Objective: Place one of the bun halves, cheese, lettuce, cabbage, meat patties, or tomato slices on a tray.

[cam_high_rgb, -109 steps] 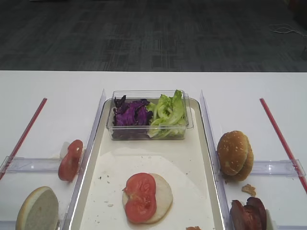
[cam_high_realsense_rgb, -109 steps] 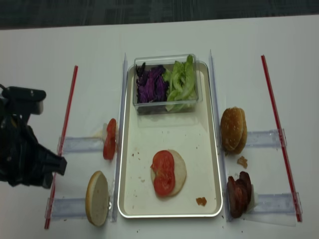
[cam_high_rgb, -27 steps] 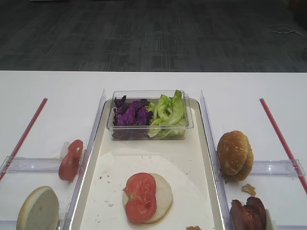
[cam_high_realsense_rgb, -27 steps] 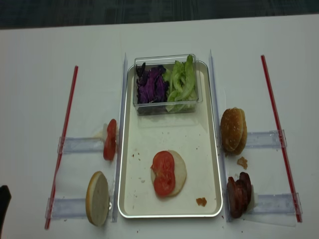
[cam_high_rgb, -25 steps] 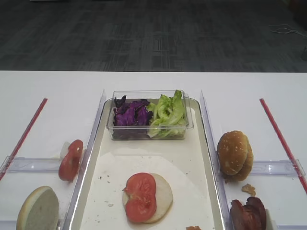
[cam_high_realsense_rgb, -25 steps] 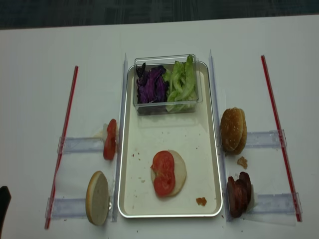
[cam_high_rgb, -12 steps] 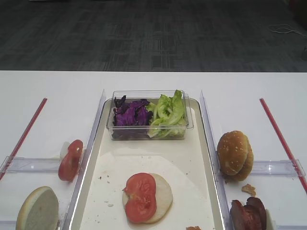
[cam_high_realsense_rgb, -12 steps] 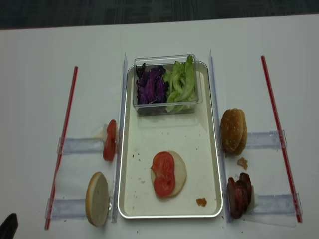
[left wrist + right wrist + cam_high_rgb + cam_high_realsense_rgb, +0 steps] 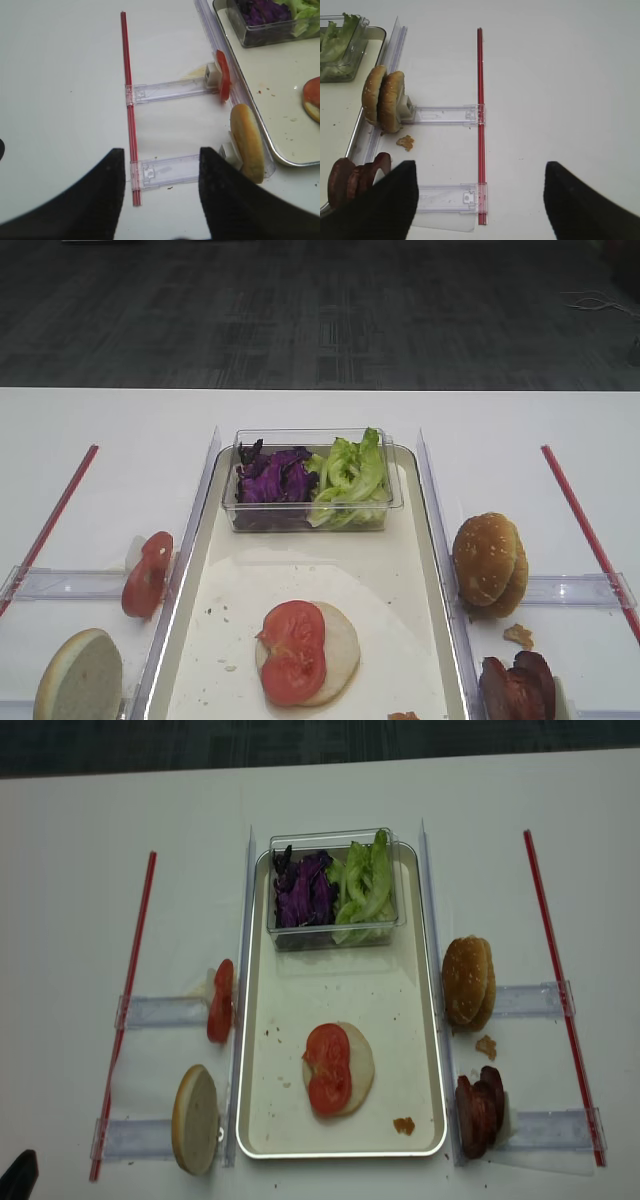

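Note:
On the cream tray lies a pale bun half with tomato slices on top. A clear tub at the tray's far end holds purple cabbage and green lettuce. Left of the tray stand a tomato slice and a bun half on edge. Right of it are sesame buns and meat patties. Cheese is out of view. My left gripper hangs open over the near-left rack, holding nothing. My right gripper is open and empty above the right red strip.
Red strips run along both sides, crossed by clear plastic racks. Clear rails flank the tray. Crumbs lie on the tray's near right, another beside the buns.
The left arm has drawn back out of the overhead view towards the near-left corner, where only a dark tip shows. The food has not moved.

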